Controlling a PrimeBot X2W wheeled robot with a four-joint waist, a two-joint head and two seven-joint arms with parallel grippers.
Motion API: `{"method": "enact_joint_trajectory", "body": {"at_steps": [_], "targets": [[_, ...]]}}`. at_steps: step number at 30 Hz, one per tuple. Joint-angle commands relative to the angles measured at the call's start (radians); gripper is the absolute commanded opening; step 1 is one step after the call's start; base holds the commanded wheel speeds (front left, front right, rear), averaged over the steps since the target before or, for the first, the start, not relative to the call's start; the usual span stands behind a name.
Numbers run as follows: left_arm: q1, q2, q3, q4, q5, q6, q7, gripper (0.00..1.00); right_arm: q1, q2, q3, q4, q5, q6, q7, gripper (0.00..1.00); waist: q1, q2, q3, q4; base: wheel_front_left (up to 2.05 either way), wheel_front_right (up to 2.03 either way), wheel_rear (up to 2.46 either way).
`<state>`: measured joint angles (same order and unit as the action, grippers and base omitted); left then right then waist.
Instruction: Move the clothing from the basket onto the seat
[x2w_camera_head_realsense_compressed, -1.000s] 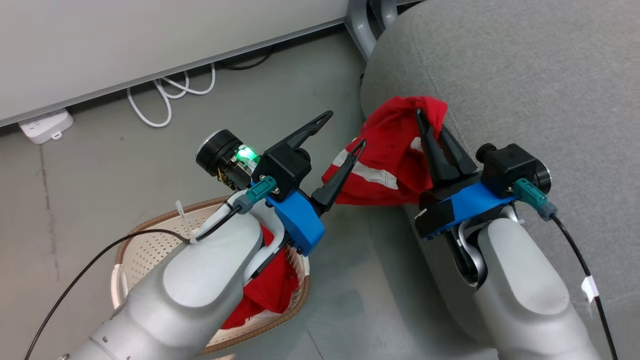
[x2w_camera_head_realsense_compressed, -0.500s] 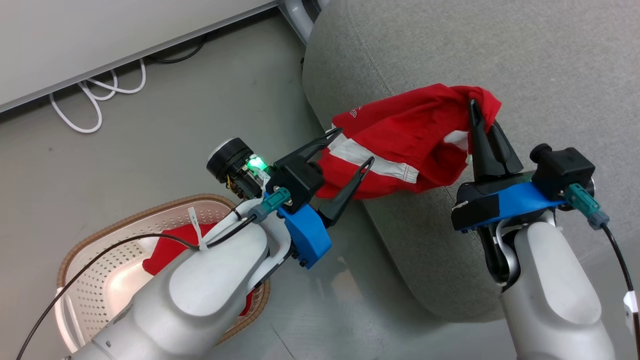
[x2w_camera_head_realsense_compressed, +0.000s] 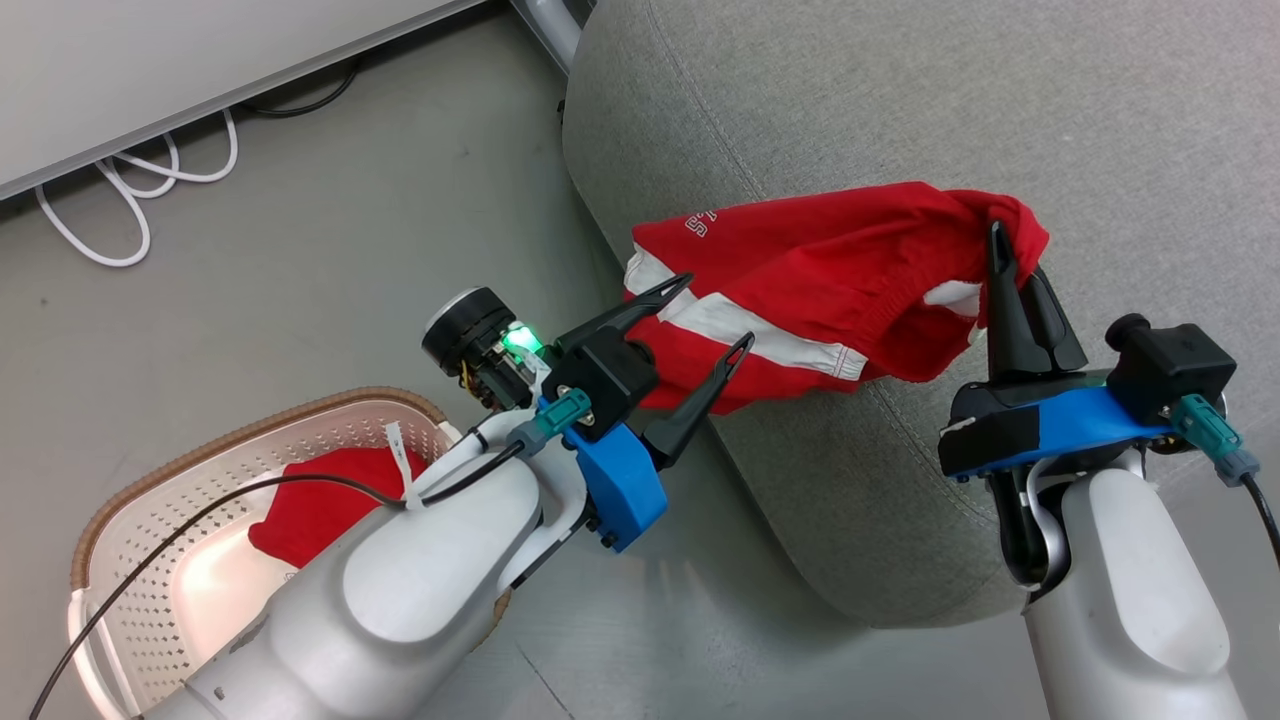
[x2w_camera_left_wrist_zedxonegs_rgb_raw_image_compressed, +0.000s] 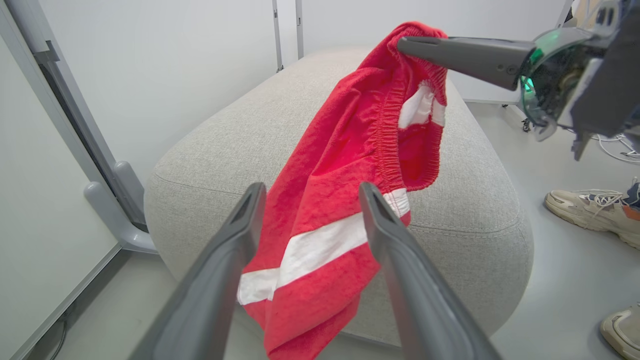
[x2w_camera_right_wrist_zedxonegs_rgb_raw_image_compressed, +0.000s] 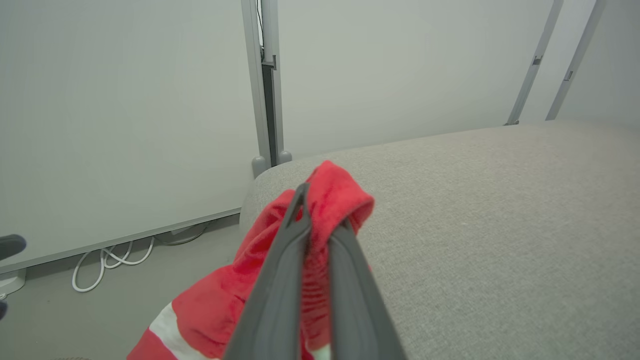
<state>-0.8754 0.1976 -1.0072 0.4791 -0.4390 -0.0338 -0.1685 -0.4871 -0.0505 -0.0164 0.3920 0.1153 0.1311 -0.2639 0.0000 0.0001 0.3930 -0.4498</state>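
Note:
A red garment (x2w_camera_head_realsense_compressed: 820, 280) with a white stripe, one piece of the clothing, hangs stretched over the rounded edge of the grey seat (x2w_camera_head_realsense_compressed: 900, 100). My right gripper (x2w_camera_head_realsense_compressed: 1015, 268) is shut on its bunched upper end, above the seat top. In the right wrist view the right gripper (x2w_camera_right_wrist_zedxonegs_rgb_raw_image_compressed: 320, 220) pinches that red fabric (x2w_camera_right_wrist_zedxonegs_rgb_raw_image_compressed: 345, 195). My left gripper (x2w_camera_head_realsense_compressed: 715, 312) stands open beside the garment's lower striped end, not gripping it. From the left wrist, the left gripper (x2w_camera_left_wrist_zedxonegs_rgb_raw_image_compressed: 310, 192) frames the hanging garment (x2w_camera_left_wrist_zedxonegs_rgb_raw_image_compressed: 345, 165). A second red garment (x2w_camera_head_realsense_compressed: 320, 505) lies in the basket (x2w_camera_head_realsense_compressed: 250, 425), partly hidden by my left forearm.
White cables (x2w_camera_head_realsense_compressed: 110, 210) lie on the grey floor along the wall panel. A grey post foot (x2w_camera_head_realsense_compressed: 545, 25) stands at the seat's far corner. A person's pale shoes (x2w_camera_left_wrist_zedxonegs_rgb_raw_image_compressed: 590, 210) are on the floor beyond the seat in the left wrist view.
The head camera has swung. My right gripper has carried the garment's upper end farther in over the seat top, and more fabric now lies on the seat's edge. Left gripper stays open.

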Motion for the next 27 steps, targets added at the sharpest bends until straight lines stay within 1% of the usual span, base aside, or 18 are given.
{"method": "enact_joint_trajectory", "body": {"at_steps": [1,4,9,12,14,18,21,24,27], "targets": [[0.007,0.006,0.000,-0.004,-0.004,0.002,0.000,1.00,0.009,0.000,-0.003,-0.005,0.004,-0.001,-0.001,0.00,0.0000,-0.0001,0.000,0.002,0.00,0.00,0.00],[0.004,0.009,0.005,-0.005,-0.007,0.007,-0.006,1.00,-0.003,0.000,-0.001,-0.018,-0.003,-0.001,-0.001,0.00,0.0000,-0.0001,0.002,0.007,0.00,0.00,0.00],[-0.004,0.022,0.012,-0.014,-0.012,0.017,-0.009,1.00,-0.057,0.000,-0.010,-0.091,-0.039,-0.001,-0.001,0.00,0.0000,-0.0001,0.021,0.018,0.00,0.00,0.00],[-0.018,0.028,0.016,-0.025,-0.011,0.022,-0.009,1.00,-0.110,-0.004,-0.059,-0.137,-0.039,-0.001,-0.001,0.00,0.0000,-0.0001,0.045,0.028,0.00,0.00,0.00],[-0.022,0.034,0.018,-0.032,-0.011,0.025,-0.007,1.00,-0.150,-0.019,-0.081,-0.162,-0.039,-0.001,-0.001,0.00,0.0000,-0.0001,0.063,0.032,0.00,0.00,0.00],[-0.048,0.045,0.016,-0.050,0.002,0.027,0.005,1.00,-0.255,-0.102,-0.129,-0.201,-0.021,-0.001,-0.001,0.00,0.0000,-0.0001,0.119,0.047,0.00,0.00,0.00],[-0.072,0.060,0.014,-0.065,0.011,0.028,0.017,1.00,-0.335,-0.182,-0.174,-0.223,-0.003,-0.001,-0.001,0.00,0.0000,-0.0001,0.169,0.058,0.00,0.00,0.00],[-0.097,0.074,0.013,-0.084,0.022,0.026,0.030,1.00,-0.417,-0.257,-0.223,-0.230,0.015,-0.001,-0.001,0.00,0.0000,-0.0001,0.220,0.066,0.00,0.00,0.00],[-0.123,0.094,0.018,-0.106,0.031,0.029,0.043,1.00,-0.502,-0.344,-0.265,-0.211,0.037,-0.001,-0.001,0.00,0.0000,-0.0001,0.273,0.066,0.00,0.00,0.00]]}}
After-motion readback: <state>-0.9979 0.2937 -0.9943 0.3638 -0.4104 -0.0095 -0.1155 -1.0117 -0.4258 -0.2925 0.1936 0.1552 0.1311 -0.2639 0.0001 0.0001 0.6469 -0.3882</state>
